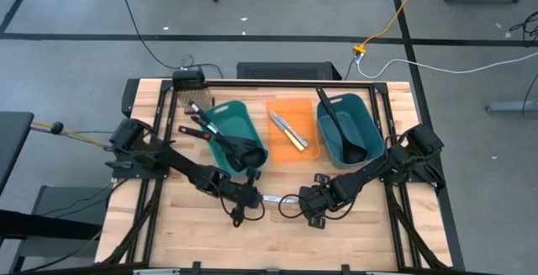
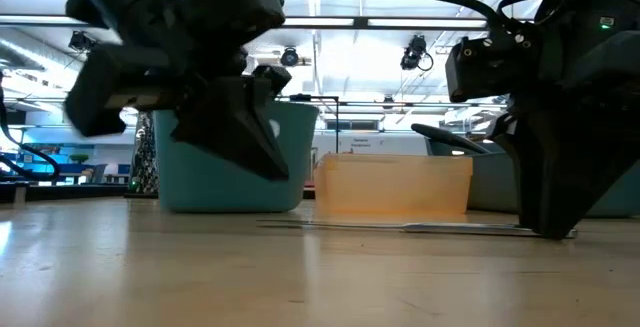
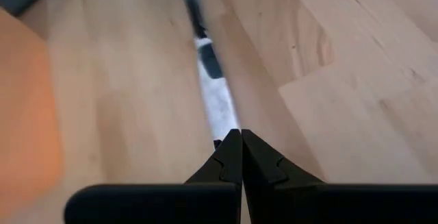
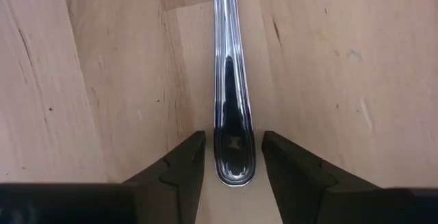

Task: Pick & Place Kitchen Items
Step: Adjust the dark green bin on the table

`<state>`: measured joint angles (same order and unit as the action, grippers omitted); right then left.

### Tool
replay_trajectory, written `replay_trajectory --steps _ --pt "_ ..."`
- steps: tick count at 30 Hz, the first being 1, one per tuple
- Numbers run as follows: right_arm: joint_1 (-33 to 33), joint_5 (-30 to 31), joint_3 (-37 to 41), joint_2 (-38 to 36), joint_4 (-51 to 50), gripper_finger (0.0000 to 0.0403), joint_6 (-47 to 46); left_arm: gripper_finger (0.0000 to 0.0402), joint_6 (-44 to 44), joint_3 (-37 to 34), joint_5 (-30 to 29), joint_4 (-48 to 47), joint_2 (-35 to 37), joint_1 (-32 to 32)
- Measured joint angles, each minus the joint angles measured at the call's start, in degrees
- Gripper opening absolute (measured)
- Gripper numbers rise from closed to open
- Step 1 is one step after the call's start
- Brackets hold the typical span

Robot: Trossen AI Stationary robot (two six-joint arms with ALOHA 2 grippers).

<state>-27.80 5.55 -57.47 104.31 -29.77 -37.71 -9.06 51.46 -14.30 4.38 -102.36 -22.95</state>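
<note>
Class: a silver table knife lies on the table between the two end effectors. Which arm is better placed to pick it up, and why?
The right. Its end effector is open with its fingers either side of the table knife handle. The left end effector is shut at the knife's other end.

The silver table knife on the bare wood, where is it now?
The silver table knife lies flat near the table's front centre, between the shut left gripper and the open right gripper, before the orange bin.

The silver knife [image 3: 205,53] looks blurred, its far end cut off.
</note>
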Motion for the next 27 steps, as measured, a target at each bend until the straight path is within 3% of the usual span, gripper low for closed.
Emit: replay_trajectory --steps 10,15,22,27 --pt "-0.19 1.18 0.00 0.00 0.33 0.0162 -0.24 0.0001 -2.74 0.07 3.04 -4.34 2.63 2.52" --pt "-0.19 1.36 0.00 0.00 0.42 0.0162 -0.31 0.0002 -3.83 5.73 2.88 -12.92 2.61 0.58" --pt "-0.23 2.45 0.00 0.00 0.67 0.0162 -0.25 0.0043 2.37 19.24 -9.69 -31.95 2.61 -3.39" --pt "-0.21 2.57 0.00 0.00 0.79 0.0162 -0.18 0.0088 7.15 27.95 -12.91 -42.48 2.63 -3.40"
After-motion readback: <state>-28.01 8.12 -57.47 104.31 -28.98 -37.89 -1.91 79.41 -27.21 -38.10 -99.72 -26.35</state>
